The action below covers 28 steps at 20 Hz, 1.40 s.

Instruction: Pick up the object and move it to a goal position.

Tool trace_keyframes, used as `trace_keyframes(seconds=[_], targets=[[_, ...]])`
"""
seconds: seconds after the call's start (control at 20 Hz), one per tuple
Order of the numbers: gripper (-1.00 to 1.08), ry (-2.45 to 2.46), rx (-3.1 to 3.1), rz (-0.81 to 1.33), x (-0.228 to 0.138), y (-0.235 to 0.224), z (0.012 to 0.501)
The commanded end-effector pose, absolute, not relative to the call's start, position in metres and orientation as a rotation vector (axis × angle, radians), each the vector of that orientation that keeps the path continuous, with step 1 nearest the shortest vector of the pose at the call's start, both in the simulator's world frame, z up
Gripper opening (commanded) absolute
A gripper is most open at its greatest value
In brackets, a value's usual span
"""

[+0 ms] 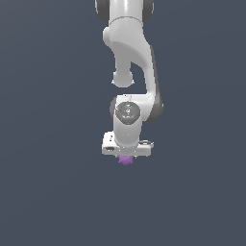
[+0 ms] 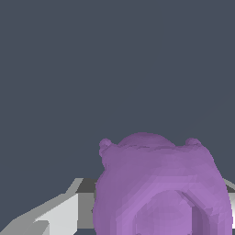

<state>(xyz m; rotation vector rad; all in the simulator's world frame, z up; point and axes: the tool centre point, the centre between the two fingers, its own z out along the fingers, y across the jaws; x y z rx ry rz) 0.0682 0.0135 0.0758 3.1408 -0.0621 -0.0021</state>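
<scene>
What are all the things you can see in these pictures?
purple object: one, purple and lumpy with a ring-like part, tucked right under the end effector; it fills much of the wrist view.
background: one, plain dark grey-blue, all around; no other items show.
arm: one, white with dark joints, coming down from the top of the exterior view.
end effector: one, white, at the arm's lower end, directly over the purple object; its fingers are closed on it.
</scene>
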Motion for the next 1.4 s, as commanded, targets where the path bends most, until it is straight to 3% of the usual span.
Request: trace_keyframes(seconds=[0.0,1.35], targets=[[-1.0,-0.061,3.141,0.0,0.063,0.019,0.092],[-1.0,-0.061,3.139,0.001,-0.037,0.113,0.378]])
